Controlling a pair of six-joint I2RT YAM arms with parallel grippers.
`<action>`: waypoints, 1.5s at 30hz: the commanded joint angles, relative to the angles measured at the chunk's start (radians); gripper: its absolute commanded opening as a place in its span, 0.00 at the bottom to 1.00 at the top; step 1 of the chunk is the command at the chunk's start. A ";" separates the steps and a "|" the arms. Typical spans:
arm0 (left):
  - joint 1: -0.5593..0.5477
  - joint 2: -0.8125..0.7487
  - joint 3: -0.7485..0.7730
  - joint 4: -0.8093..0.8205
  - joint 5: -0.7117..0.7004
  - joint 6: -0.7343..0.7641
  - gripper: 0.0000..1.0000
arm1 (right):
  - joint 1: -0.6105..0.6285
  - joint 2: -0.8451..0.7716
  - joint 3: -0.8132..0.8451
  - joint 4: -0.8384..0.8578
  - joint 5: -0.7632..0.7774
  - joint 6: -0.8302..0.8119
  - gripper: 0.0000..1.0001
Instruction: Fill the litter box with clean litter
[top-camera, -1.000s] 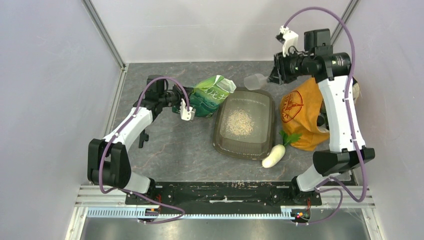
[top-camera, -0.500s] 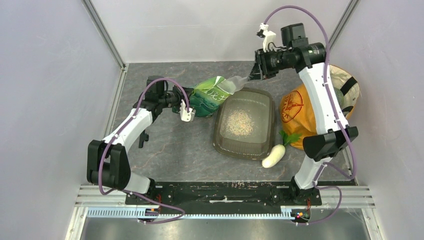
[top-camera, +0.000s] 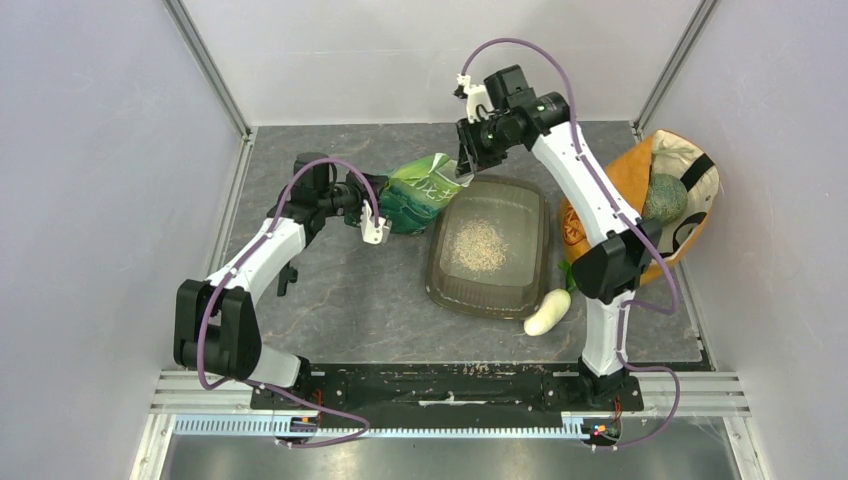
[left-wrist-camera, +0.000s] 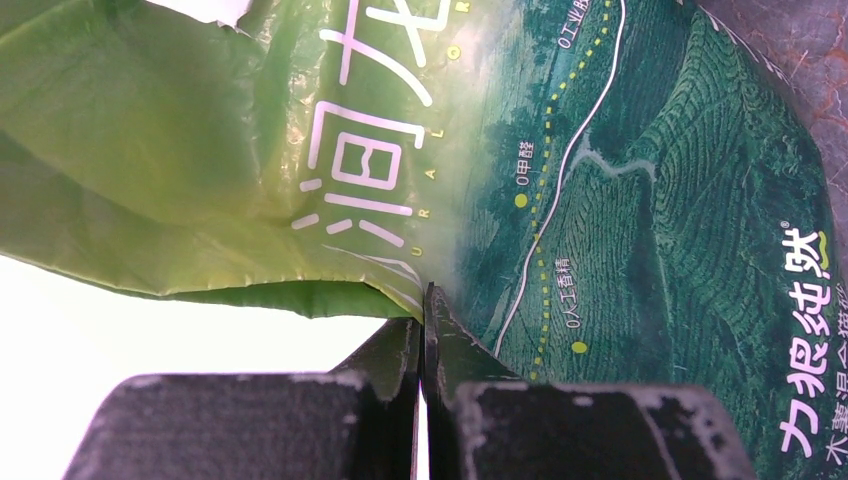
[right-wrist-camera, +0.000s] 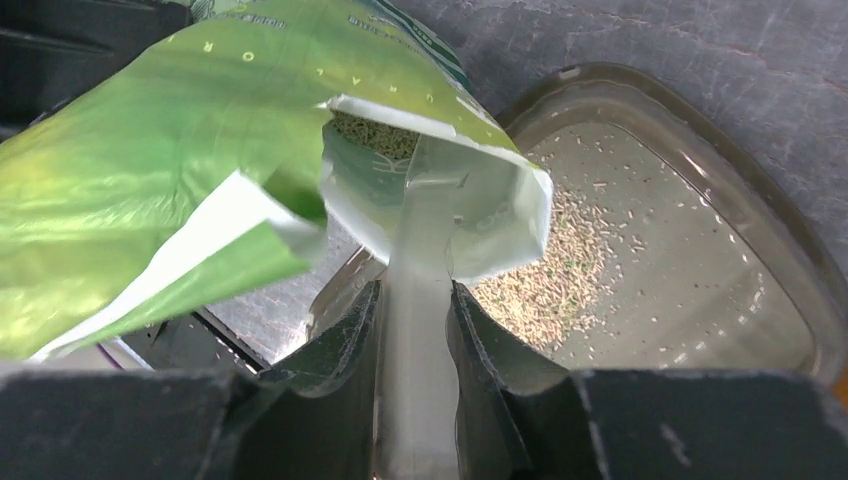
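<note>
The smoky translucent litter box (top-camera: 437, 268) sits mid-table with a small heap of pale litter (top-camera: 480, 245) inside; the right wrist view shows both the box (right-wrist-camera: 760, 215) and the heap (right-wrist-camera: 555, 285). My left gripper (top-camera: 374, 208) is shut on the edge of a green printed bag (top-camera: 418, 192), which is tilted toward the box, as the left wrist view (left-wrist-camera: 425, 300) confirms. My right gripper (right-wrist-camera: 415, 300) is shut on the handle of a translucent scoop (right-wrist-camera: 415, 330). The scoop's bowl reaches into the bag's open mouth, where more granules (right-wrist-camera: 375, 135) show.
An orange-and-cream fabric bag (top-camera: 610, 215) holding a round green vegetable (top-camera: 663, 198) stands right of the box. A smooth white vegetable (top-camera: 547, 312) lies at the box's near right corner. Walls and frame posts enclose the table at the back and sides.
My right arm has swung left from above the orange bag, carrying the scoop to the green bag's mouth. The left arm and the bag have stayed put.
</note>
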 joint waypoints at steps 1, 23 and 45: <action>-0.001 -0.052 0.004 0.117 0.064 0.061 0.02 | 0.032 0.053 0.059 0.033 0.112 0.058 0.00; 0.000 -0.066 -0.033 0.117 0.085 0.092 0.02 | -0.055 0.137 0.130 -0.027 -0.045 0.346 0.00; -0.004 -0.029 -0.013 0.150 0.100 0.118 0.02 | 0.056 0.305 0.114 -0.021 -0.040 0.380 0.00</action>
